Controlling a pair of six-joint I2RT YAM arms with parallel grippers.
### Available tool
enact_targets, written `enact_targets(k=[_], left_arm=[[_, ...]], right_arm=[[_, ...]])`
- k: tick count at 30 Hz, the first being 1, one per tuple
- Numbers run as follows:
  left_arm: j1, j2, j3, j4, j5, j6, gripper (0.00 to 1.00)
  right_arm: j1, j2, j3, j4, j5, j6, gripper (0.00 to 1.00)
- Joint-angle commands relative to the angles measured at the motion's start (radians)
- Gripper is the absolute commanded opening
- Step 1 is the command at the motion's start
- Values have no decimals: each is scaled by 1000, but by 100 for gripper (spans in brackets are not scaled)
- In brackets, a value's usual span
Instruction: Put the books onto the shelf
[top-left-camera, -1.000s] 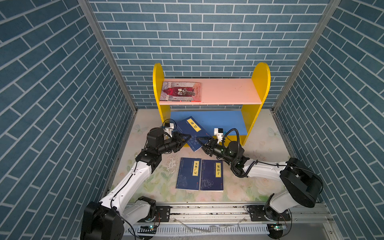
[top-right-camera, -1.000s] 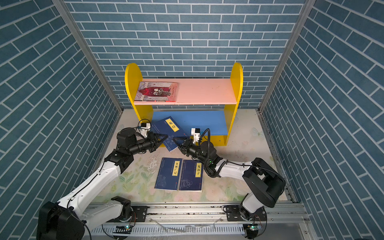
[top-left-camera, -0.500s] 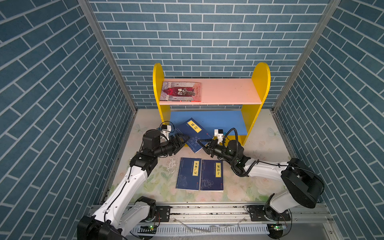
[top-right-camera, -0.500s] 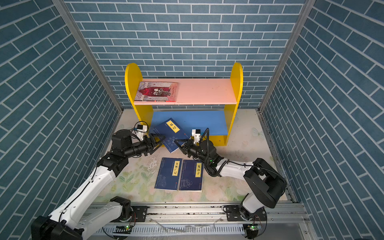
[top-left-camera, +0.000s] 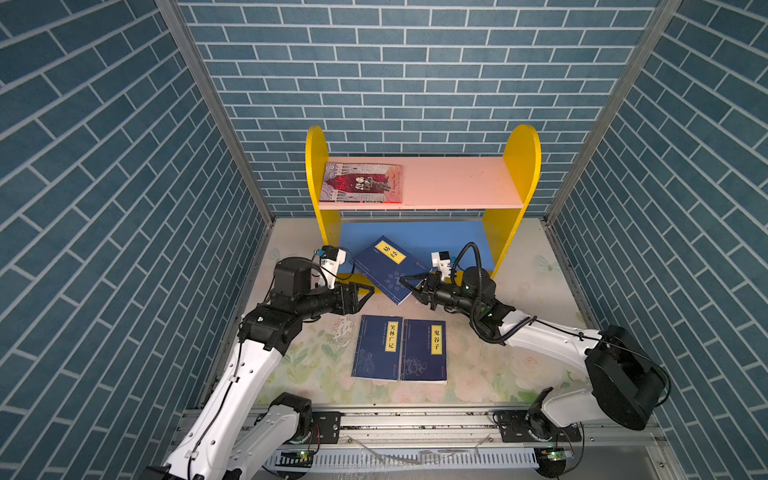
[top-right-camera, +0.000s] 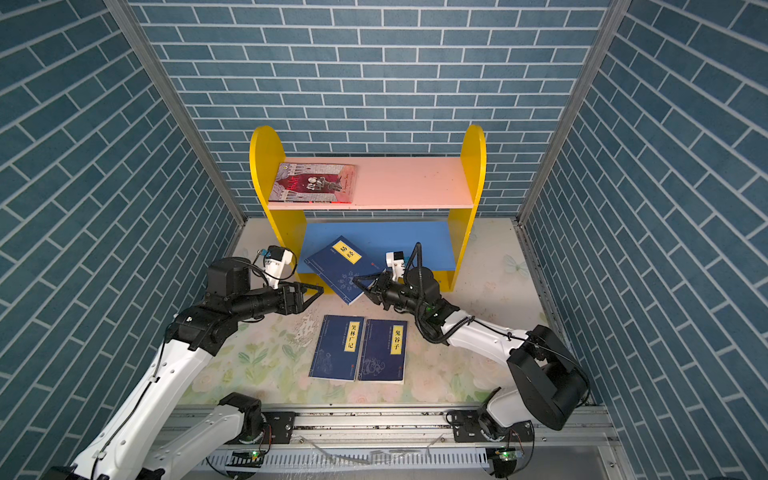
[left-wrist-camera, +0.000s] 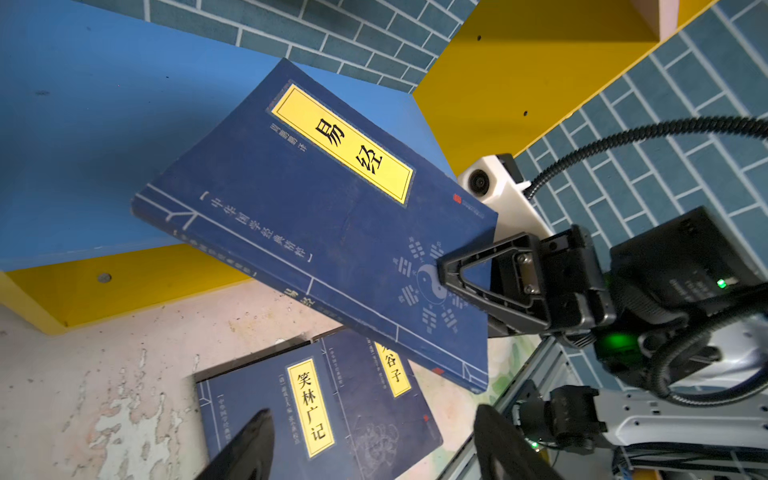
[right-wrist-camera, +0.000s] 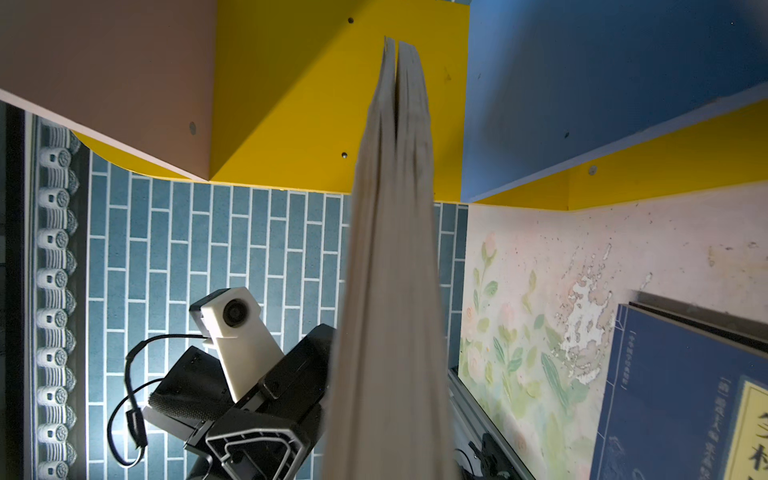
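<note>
A navy book (top-left-camera: 386, 270) (top-right-camera: 340, 268) with a yellow label hangs tilted in front of the shelf's blue lower board (top-left-camera: 449, 237). My right gripper (top-left-camera: 405, 284) (top-right-camera: 358, 282) is shut on its near right corner; in the left wrist view one finger (left-wrist-camera: 442, 270) presses on the cover (left-wrist-camera: 332, 232). The right wrist view shows only the page edge (right-wrist-camera: 395, 249). My left gripper (top-left-camera: 368, 293) (left-wrist-camera: 374, 419) stands open just left of the book, holding nothing. Two navy books (top-left-camera: 380, 347) (top-left-camera: 424, 349) lie side by side on the table. An illustrated book (top-left-camera: 362, 188) lies on the pink upper board (top-left-camera: 457, 183).
Blue brick-pattern walls (top-left-camera: 124, 208) close in the left, back and right. The shelf's yellow side panels (top-left-camera: 519, 166) stand against the back wall. A metal rail (top-left-camera: 415, 415) runs along the front edge of the floral table (top-left-camera: 498, 374).
The left gripper has opened, let go of the tilted navy book and drawn back to the left. The right gripper has closed on the book's corner and now holds it alone.
</note>
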Motion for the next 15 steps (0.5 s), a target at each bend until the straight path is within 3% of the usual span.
enact_targets(k=[1, 7, 15], left_arm=[[9, 4, 17, -65, -17, 54, 81], [31, -1, -108, 94, 61, -248, 83], [76, 8, -191, 417, 123, -492, 83]], right_arm=[[-13, -28, 60, -47, -86, -66, 0], [-39, -19, 110, -110, -173, -119, 0], [-71, 1, 137, -115, -285, -122, 0]])
